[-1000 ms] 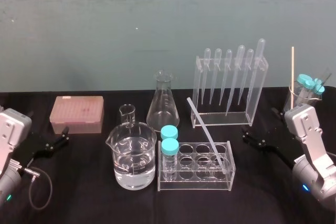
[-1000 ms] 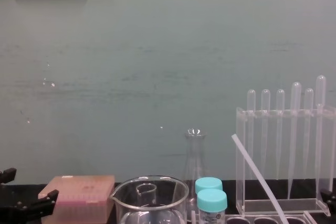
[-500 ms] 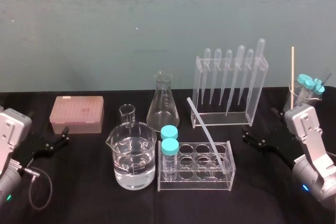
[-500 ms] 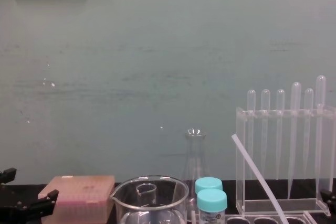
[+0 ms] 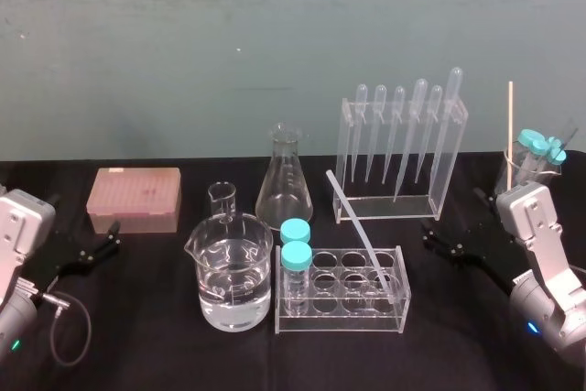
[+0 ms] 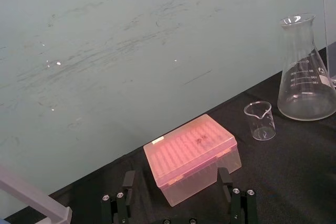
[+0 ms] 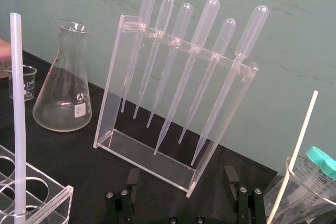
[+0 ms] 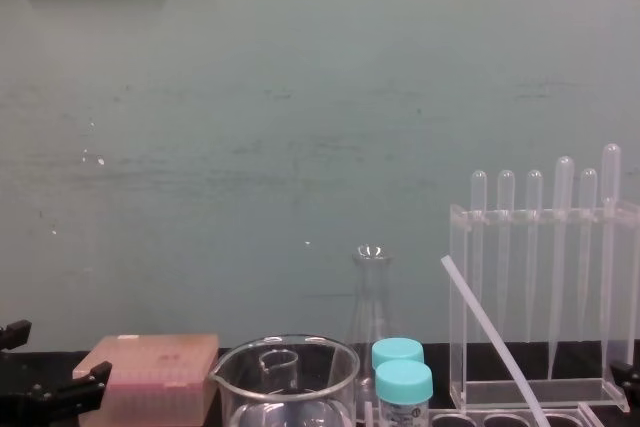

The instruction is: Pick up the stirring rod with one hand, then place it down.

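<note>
Rod untouched in rack; both grippers low on table (image 5: 156, 354), fingers spread, holding nothing.

Nearest the robot: water beaker (image 5: 231, 272) and clear tube rack (image 5: 343, 292) side by side, w/ two blue-capped vials (image 5: 295, 254) at rack's left end. Rod (image 5: 364, 237) stands in rack's front right well, tilted, top leaning back-left. L gripper (image 5: 113, 235) sits far left, well apart from rod, w/ beaker and vials btwn them. R gripper (image 5: 428, 233) sits just right of rack, near rod. Behind: small beaker (image 5: 222, 197), flask (image 5: 285, 180), pink tip box (image 5: 135, 199) ahead of L gripper. Farthest: pipette stand (image 5: 396, 148) behind rod's top, facing R gripper.
</note>
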